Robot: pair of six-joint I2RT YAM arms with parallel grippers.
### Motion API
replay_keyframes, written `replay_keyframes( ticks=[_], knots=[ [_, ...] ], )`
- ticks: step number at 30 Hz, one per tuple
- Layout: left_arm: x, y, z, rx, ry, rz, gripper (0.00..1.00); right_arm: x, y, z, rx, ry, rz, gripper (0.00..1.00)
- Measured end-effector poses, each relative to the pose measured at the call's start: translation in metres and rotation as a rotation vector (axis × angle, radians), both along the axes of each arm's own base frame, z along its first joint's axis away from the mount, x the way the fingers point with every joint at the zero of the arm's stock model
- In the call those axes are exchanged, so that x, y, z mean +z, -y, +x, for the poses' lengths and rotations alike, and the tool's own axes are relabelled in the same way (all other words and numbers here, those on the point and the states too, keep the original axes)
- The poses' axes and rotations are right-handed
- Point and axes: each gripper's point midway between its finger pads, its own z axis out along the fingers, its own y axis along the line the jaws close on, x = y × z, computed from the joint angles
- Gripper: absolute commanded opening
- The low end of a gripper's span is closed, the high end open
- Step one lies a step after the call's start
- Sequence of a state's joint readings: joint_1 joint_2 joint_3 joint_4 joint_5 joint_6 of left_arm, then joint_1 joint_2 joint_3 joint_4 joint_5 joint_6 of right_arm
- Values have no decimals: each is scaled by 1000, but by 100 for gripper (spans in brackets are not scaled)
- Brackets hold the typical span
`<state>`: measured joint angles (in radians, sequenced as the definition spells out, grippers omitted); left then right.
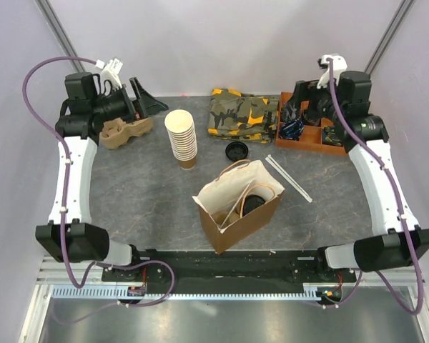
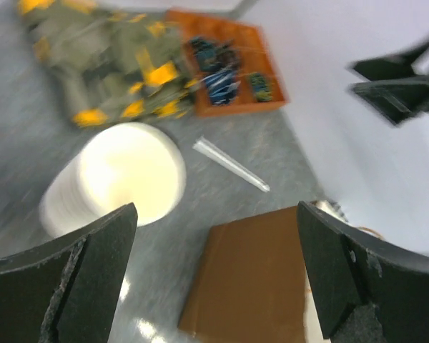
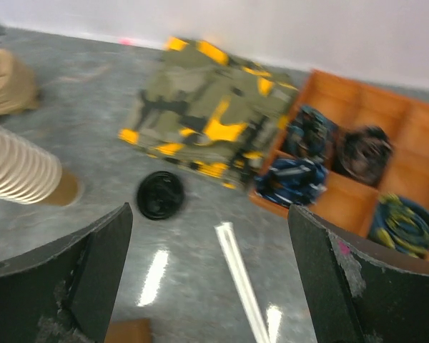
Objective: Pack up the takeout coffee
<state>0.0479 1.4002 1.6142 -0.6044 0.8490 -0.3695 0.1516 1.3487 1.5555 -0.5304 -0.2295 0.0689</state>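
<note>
The takeout coffee (image 1: 253, 203) stands inside the open brown paper bag (image 1: 239, 218) at the table's near middle. Only its round black lid shows past the bag's white lining and handles. My left gripper (image 1: 149, 100) hangs at the far left, well away from the bag. It is open and holds nothing. Its wrist view looks between wide black fingers (image 2: 79, 279) down onto the bag's brown side (image 2: 250, 286). My right gripper (image 1: 300, 107) is raised at the far right over the orange tray, open and holding nothing, with its fingers (image 3: 365, 279) spread wide.
A tall stack of lidless paper cups (image 1: 181, 137) stands left of centre, with a pulp cup carrier (image 1: 125, 132) beside it. A camouflage cloth (image 1: 243, 113), a loose black lid (image 1: 236, 151), two wrapped straws (image 1: 288, 177) and an orange tray of packets (image 1: 311, 130) lie at the back right.
</note>
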Motion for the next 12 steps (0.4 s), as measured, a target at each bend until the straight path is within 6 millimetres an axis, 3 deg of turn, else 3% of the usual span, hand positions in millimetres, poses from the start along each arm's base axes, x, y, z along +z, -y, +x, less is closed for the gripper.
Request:
replay_keyframes(
  ticks=[3, 6, 12],
  knots=[
    [-34, -24, 15, 92, -101, 75, 100, -22, 37, 15, -91, -77, -9, 98],
    [-67, -41, 17, 144, -167, 189, 100, -53, 64, 20, -149, -180, -34, 98],
    [-115, -66, 7, 195, -264, 362, 100, -103, 85, 6, -174, -325, -74, 98]
  ],
)
